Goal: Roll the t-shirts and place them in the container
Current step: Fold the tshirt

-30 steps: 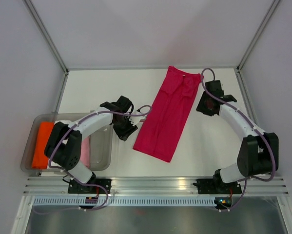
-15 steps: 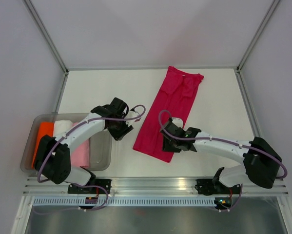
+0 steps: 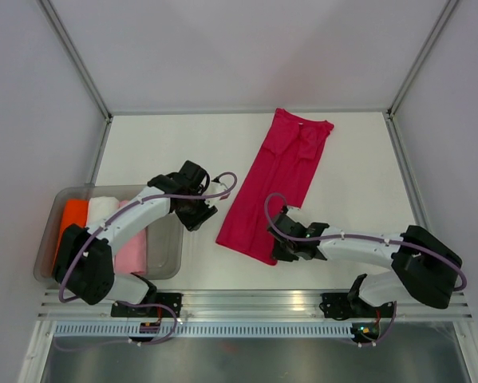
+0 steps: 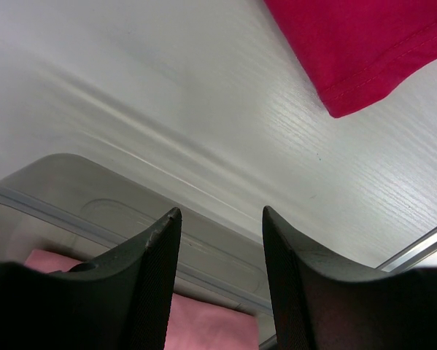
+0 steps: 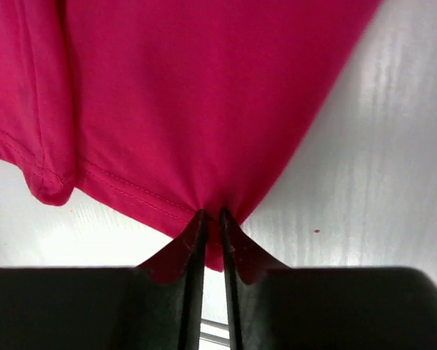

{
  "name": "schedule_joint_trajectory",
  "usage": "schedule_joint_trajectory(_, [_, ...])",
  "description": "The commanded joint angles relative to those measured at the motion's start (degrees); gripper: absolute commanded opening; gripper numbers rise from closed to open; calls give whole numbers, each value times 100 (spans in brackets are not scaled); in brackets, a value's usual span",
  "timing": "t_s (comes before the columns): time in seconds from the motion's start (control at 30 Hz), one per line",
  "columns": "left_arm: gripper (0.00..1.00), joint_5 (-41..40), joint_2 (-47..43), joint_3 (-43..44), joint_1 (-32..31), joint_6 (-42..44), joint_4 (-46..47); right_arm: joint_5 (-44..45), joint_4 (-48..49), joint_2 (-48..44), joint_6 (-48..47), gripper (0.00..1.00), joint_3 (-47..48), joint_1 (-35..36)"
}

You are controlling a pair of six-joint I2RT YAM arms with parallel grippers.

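Clamping the magenta t-shirt [image 5: 203, 95] hem is the right tool [image 5: 211, 217]; left tool [image 4: 220, 213] gapes beside the tub [image 4: 65, 179].

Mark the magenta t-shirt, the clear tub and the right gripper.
magenta t-shirt [image 3: 280, 183], top external view, middle of the cloth.
clear tub [image 3: 168, 254], top external view, bare right end.
right gripper [image 5: 211, 214], right wrist view, between the fingertips, at the hem.

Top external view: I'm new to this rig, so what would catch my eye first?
The magenta t-shirt, folded into a long strip, lies slanted across the middle. The right hand pinches its near hem; the left hand hovers open beside a clear tub holding orange, white and pink cloths at the left.
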Motion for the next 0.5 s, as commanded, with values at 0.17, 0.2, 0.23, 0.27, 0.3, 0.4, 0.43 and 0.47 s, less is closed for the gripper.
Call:
schedule_joint_trajectory(0.17, [54,-29,173,178,34,-152,-4,-5,-400,-873,401,0,-966,-430])
schedule_joint_trajectory(0.2, [54,-21,191,196,25,-161,-22,47,-532,-953,365,0,-957,-518])
schedule_joint_trajectory(0.23, [54,-29,191,213,33,-161,-13,74,-777,-1128,313,0,-948,-562])
schedule_joint_trajectory(0.27, [54,-30,191,213,34,-161,-13,118,-884,-1199,286,0,-948,-676])
schedule_joint_trajectory(0.3, [55,14,174,213,34,-161,-13,135,-998,-1287,286,0,-983,-729])
schedule_joint_trajectory(0.4, [54,111,165,214,33,-152,-22,136,-1394,-1630,383,0,-1115,-905])
schedule_joint_trajectory(0.43, [54,146,139,213,34,-178,-30,127,-1552,-1848,409,0,-1159,-940])
schedule_joint_trajectory(0.47, [54,181,121,205,34,-170,-31,101,-1605,-1972,461,0,-1272,-975])
